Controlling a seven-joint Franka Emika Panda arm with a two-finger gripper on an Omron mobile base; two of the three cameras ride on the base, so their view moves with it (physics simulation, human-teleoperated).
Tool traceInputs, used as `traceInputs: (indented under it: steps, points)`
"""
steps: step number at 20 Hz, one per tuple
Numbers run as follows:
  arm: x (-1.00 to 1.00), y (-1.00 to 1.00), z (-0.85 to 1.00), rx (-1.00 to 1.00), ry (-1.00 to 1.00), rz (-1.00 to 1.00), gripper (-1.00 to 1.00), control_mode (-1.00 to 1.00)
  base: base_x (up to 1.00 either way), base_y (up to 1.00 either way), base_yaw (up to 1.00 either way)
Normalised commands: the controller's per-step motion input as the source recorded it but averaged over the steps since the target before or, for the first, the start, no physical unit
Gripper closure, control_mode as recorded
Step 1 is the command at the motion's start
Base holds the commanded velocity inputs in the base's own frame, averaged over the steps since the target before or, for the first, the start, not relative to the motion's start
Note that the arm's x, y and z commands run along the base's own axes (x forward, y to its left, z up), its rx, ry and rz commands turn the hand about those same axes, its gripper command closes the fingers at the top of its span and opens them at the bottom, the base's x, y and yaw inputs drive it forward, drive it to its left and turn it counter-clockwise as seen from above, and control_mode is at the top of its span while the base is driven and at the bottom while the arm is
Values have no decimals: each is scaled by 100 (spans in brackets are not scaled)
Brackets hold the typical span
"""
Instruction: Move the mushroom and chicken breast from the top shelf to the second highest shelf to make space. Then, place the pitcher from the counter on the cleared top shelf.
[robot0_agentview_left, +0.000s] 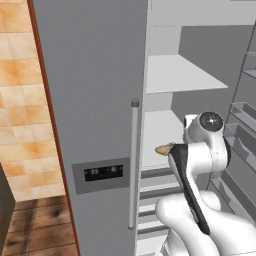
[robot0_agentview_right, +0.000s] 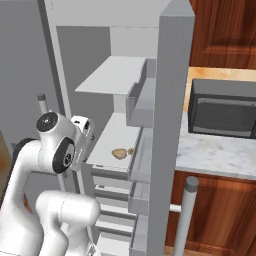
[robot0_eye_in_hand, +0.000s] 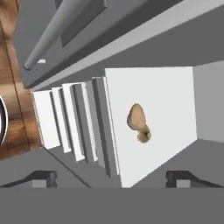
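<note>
Open fridge (robot0_agentview_left: 95, 100), one, filling mid frame in both base views.
Second highest shelf (robot0_agentview_right: 117, 131), one, broad white plate at mid height; holding both foods near its front edge.
Top shelf (robot0_agentview_right: 115, 75), one, smaller plate above it, bare.
Counter (robot0_agentview_right: 220, 150), one, right of right base view, marble, with one dark microwave (robot0_agentview_right: 222, 107) on it.
Gripper (robot0_eye_in_hand: 111, 179) at bottom of hand view, fingers spread wide, nothing between them, looking at the lower shelf from just outside it.
Chicken breast (robot0_eye_in_hand: 136, 117), one, tan oval lump at centre of hand view; probably soft, slightly slippery, moderate weight; best pinched across the narrow middle, gently.
Mushroom (robot0_eye_in_hand: 144, 134), one, tiny brown button right against the chicken's end, touching or nearly so; likely very light, easily knocked or crushed; best taken from the free side, away from the chicken.
Judged: food move looks done, pitcher step left.
</note>
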Motion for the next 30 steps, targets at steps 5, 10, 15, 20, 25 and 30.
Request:
traceInputs:
  steps: [5,10,15,20,25,30]
  points:
    - [-37,46,20,33,-55,-57,-100,-100,0,0,0]
    - [-33,19,35,47,-49,-60,-100,-100,0,0,0]
    - [-36,-3,1,72,-57,-35,-100,-100,0,0,0]
    - [-54,-7,3,69,-23,-5,-100,-100,0,0,0]
    - [-22,1,-6,41,7,2,-100,-100,0,0,0]
    - [0,0,-15,4,10,0,-100,-100,0,0,0]
